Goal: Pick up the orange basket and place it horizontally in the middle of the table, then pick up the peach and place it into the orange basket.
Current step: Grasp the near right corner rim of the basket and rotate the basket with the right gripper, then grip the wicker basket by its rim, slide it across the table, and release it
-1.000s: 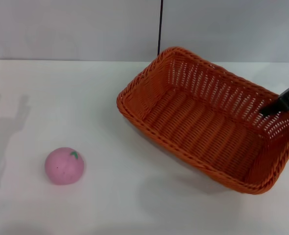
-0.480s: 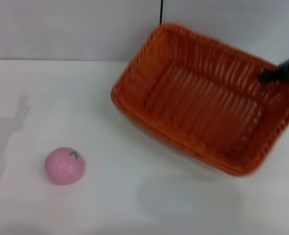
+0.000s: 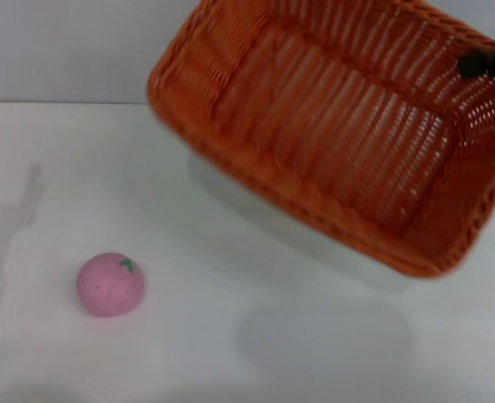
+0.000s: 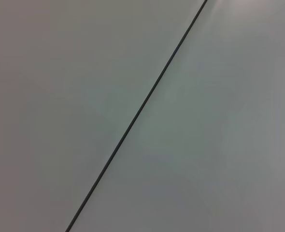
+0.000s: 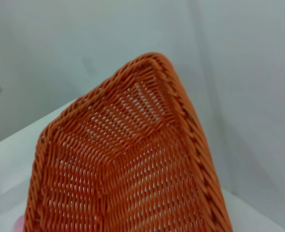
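The orange basket hangs tilted in the air above the white table at the back right, its open side facing me. My right gripper is shut on its far right rim; only a dark finger shows at the frame's edge. The right wrist view looks down into the basket's woven inside. The pink peach lies on the table at the front left, well apart from the basket. My left gripper is out of view; its wrist camera shows only a grey wall.
A grey wall with a dark vertical seam stands behind the table. The basket's shadow falls on the tabletop beneath it.
The basket has risen off the table and swung up and to the left, tilting more steeply. My right gripper rose with it. The peach has not moved.
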